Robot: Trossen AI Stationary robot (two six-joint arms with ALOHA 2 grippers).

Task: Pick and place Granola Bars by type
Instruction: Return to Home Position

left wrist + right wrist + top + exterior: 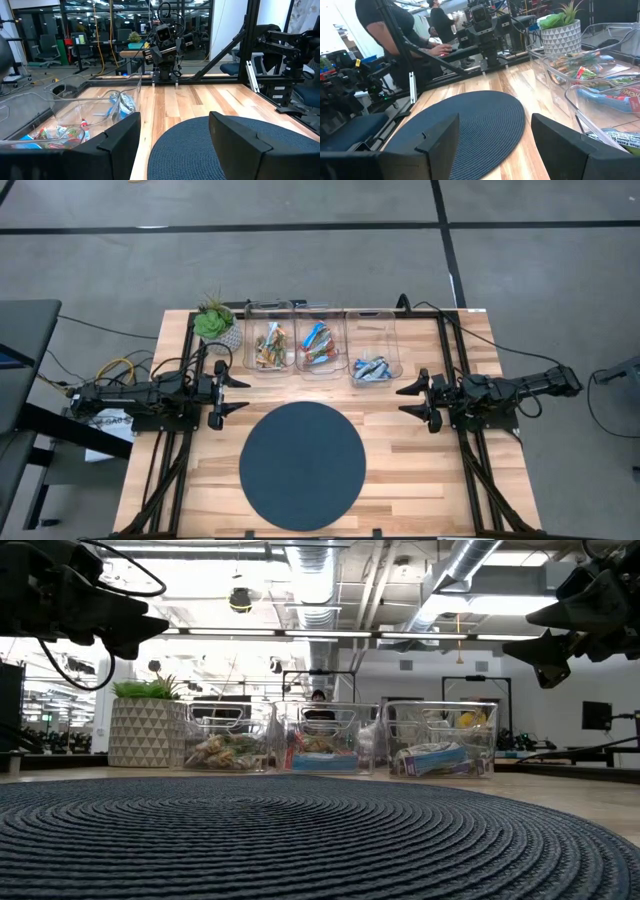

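The Granola Bars lie in three clear bins along the table's far edge. Tan and orange ones fill the left bin, blue and red ones the middle bin, blue and silver ones the right bin. My left gripper hovers open and level at the table's left side, left of the round dark mat. My right gripper hovers open and level at the right side, near the right bin. Nothing sits between either pair of fingers.
A potted plant stands at the far left beside the bins. The woven mat covers the table's middle and near part. Black frame rails run along both sides. A person stands beyond the table's left side.
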